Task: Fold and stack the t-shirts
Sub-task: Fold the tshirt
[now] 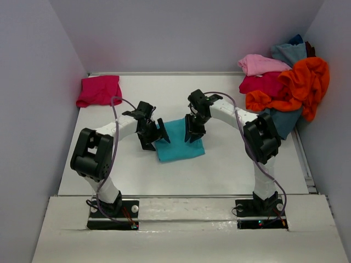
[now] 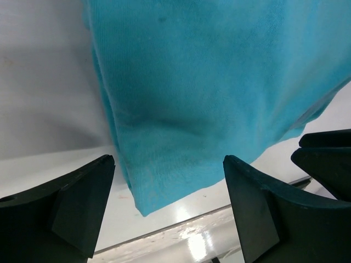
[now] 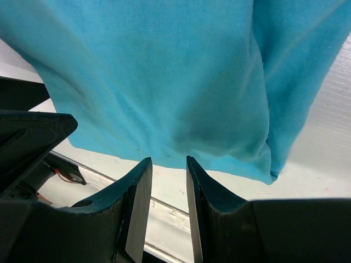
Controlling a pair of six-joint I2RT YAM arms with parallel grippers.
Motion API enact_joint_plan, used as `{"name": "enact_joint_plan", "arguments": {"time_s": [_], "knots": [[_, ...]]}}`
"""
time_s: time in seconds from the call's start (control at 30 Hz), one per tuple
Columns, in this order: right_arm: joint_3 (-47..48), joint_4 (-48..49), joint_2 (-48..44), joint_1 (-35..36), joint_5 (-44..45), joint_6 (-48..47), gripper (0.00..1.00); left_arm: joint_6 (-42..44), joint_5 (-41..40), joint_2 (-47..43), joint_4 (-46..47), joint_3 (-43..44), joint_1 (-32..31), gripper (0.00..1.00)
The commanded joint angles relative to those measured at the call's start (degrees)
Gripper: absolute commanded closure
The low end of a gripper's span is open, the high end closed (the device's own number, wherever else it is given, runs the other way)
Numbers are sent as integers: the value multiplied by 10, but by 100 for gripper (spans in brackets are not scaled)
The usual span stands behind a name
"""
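Observation:
A bright turquoise t-shirt [image 1: 178, 143] lies folded into a small rectangle mid-table; it also shows in the left wrist view [image 2: 208, 82] and the right wrist view [image 3: 153, 71]. My left gripper [image 1: 159, 133] is wide open at the shirt's left edge, its jaws [image 2: 169, 161] just above the middle of that edge and holding nothing. My right gripper [image 1: 193, 134] hangs over the shirt's right part, its jaws [image 3: 165, 160] a narrow gap apart with no cloth between them. A magenta-pink t-shirt [image 1: 100, 90] lies folded at the far left.
A loose pile sits at the far right against the wall: orange [image 1: 304, 85], light pink [image 1: 260, 64], crimson [image 1: 262, 83] and dusty blue [image 1: 290, 53] shirts. White walls close in the table [image 1: 219, 170] on the left, back and right.

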Motion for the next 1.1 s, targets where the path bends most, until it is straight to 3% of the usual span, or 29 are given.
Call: {"name": "enact_joint_plan", "arguments": {"time_s": [0.0, 0.23, 0.63, 1.07], "knots": [[11, -12, -21, 4, 13, -19, 63, -25, 12, -35, 37, -19, 7, 8], [14, 24, 0, 4, 40, -36, 63, -27, -10, -44, 26, -34, 13, 7], [142, 26, 86, 4, 78, -41, 63, -28, -10, -51, 34, -67, 34, 7], [121, 26, 102, 4, 75, -50, 63, -44, 63, -8, 148, -119, 50, 6]]}}
